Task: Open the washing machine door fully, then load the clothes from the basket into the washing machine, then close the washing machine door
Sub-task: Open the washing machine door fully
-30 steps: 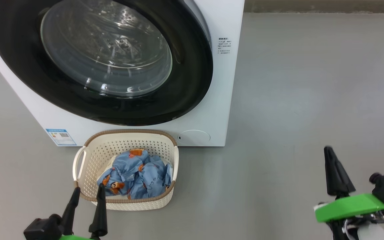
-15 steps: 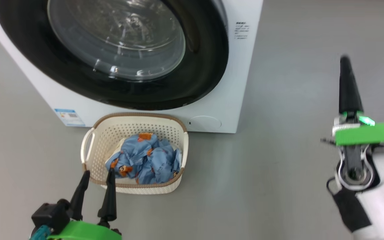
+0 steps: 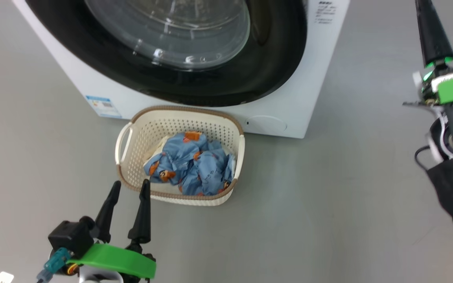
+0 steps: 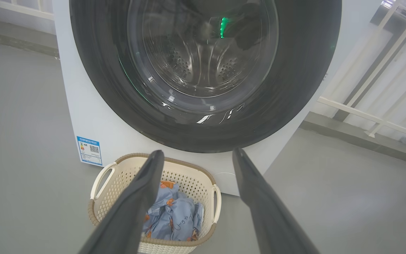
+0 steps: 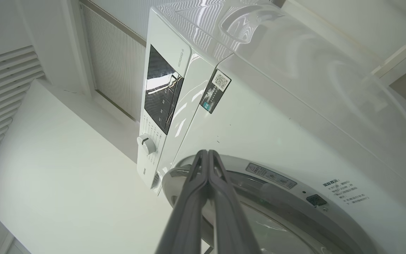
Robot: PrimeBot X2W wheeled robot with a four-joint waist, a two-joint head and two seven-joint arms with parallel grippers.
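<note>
1. The right gripper (image 5: pixel 206 152) has its two dark fingers pressed flat together with nothing between them. The right wrist view shows their tips lying over the upper edge of the washing machine door (image 3: pixel 277 63). Whether they touch it cannot be told.
2. The left gripper (image 3: pixel 131 182) has its fingers spread wide and empty. Their tips sit just short of the near rim of the basket (image 3: pixel 187 109).
3. Beyond the left fingertips, the clothes (image 3: pixel 195 169) lie bunched in the basket, which sits on the floor (image 3: pixel 328 196) against the foot of the washing machine (image 3: pixel 303 114).
4. Further out, above the basket, the door looks shut against the machine front. Opening it appears to be the step in hand.
5. Risks from here:
   - Closed fingers have no pinch on the glossy black rim, so they could skid off it and leave the door only ajar.
   - The basket stands directly under the door, so a low sweep by either arm could knock it.
   - The left fingers are close enough to the rim that a forward drift would push or tip the basket.
</note>
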